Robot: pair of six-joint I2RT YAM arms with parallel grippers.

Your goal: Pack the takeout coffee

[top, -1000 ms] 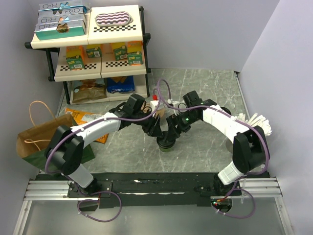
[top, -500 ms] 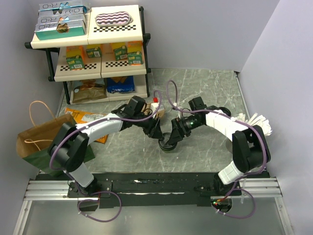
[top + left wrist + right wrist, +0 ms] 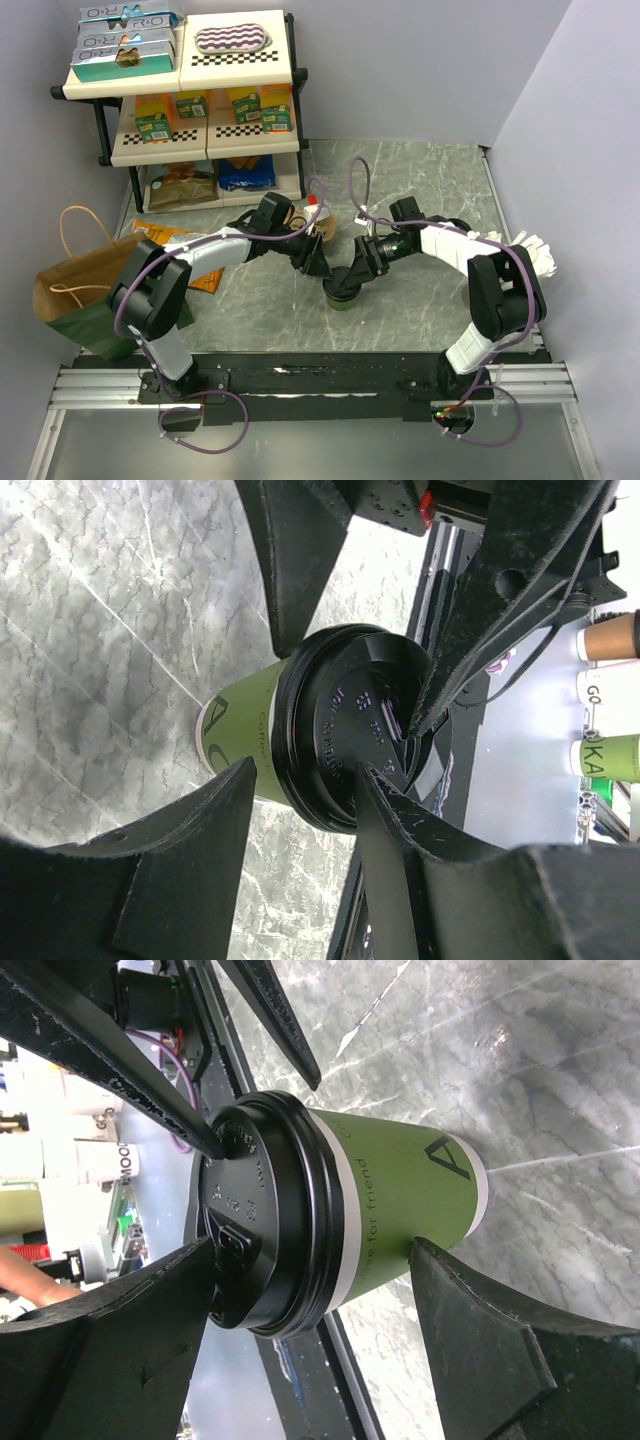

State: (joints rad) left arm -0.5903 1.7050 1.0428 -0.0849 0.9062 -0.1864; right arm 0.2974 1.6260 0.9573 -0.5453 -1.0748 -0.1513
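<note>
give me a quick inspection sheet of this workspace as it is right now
surface: grey marbled table, no spill seen
job's things: green cup upright near the centre, black lid on it
clutter: brown paper bag and orange packet at left; white bundle at right
grippers: left gripper open, one tip at the lid's top; right gripper open wide, straddling the cup
cables: purple cables loop above both wrists, off the cup
surroundings: stocked shelf rack back left; pale walls
</note>
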